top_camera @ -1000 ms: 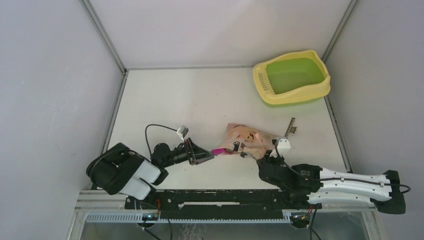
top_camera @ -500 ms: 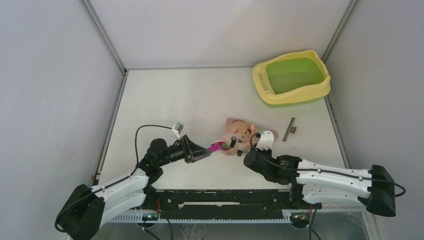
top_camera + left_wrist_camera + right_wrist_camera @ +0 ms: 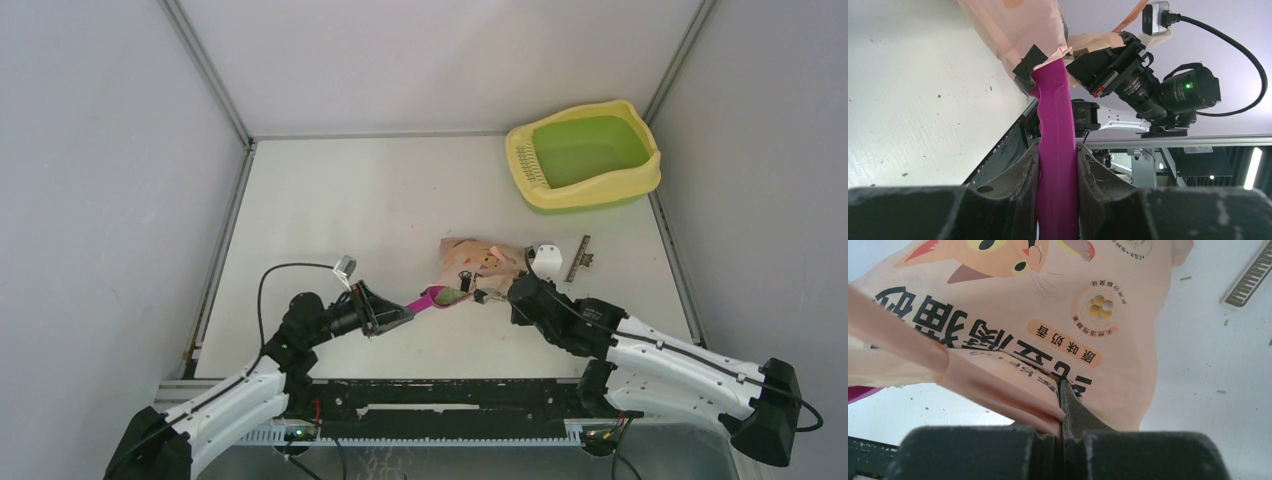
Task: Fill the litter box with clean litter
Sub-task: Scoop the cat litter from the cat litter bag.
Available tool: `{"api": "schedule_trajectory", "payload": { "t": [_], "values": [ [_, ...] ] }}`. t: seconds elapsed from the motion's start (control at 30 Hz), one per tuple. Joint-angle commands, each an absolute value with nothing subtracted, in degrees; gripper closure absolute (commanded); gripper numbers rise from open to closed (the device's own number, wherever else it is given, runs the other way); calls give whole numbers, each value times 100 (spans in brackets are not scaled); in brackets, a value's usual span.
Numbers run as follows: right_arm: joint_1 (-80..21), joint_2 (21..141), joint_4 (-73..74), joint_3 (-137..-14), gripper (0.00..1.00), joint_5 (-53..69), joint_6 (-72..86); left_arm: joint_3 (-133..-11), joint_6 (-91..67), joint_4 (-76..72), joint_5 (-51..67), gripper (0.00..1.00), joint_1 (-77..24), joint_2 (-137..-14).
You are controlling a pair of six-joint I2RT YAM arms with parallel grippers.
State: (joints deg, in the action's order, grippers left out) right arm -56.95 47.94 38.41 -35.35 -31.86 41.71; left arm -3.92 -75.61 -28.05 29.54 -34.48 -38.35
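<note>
My left tool (image 3: 402,313) pinches the magenta scoop (image 3: 435,297), whose handle runs toward 2 o'clock into the bag (image 3: 482,260). My right tool (image 3: 492,296) is pressed together on the bag's lip. The bag shows a cat face and Chinese print, apparently 原味奶香. The litter box (image 3: 590,196) sits at 1 o'clock in the far desk (image 3: 380,210) corner, nearer my right arm.

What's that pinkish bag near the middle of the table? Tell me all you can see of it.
The bag is a soft, crumpled peach-pink pouch printed with a cartoon cat face and dark Chinese characters. It rests on the white table. The right gripper is shut on a fold of its edge, and the magenta scoop, held by the left gripper, pokes into its open mouth.
</note>
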Motion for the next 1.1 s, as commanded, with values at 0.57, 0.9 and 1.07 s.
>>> {"api": "schedule_trajectory", "payload": {
  "t": [0.57,0.9,1.07],
  "values": [
    [-5282,5093,3636,-4391,100,-3308,3412,174,-8111,-5002,3124,97,-3379,-4859],
    [-5094,5341,3652,-4634,100,-3443,3219,-438,-7928,-3247,3175,97,-3383,-3629],
    [-5014,5323,3840,-5229,100,-3345,2989,-810,-7674,-2536,3172,97,-3371,-3418]
  ]
}}
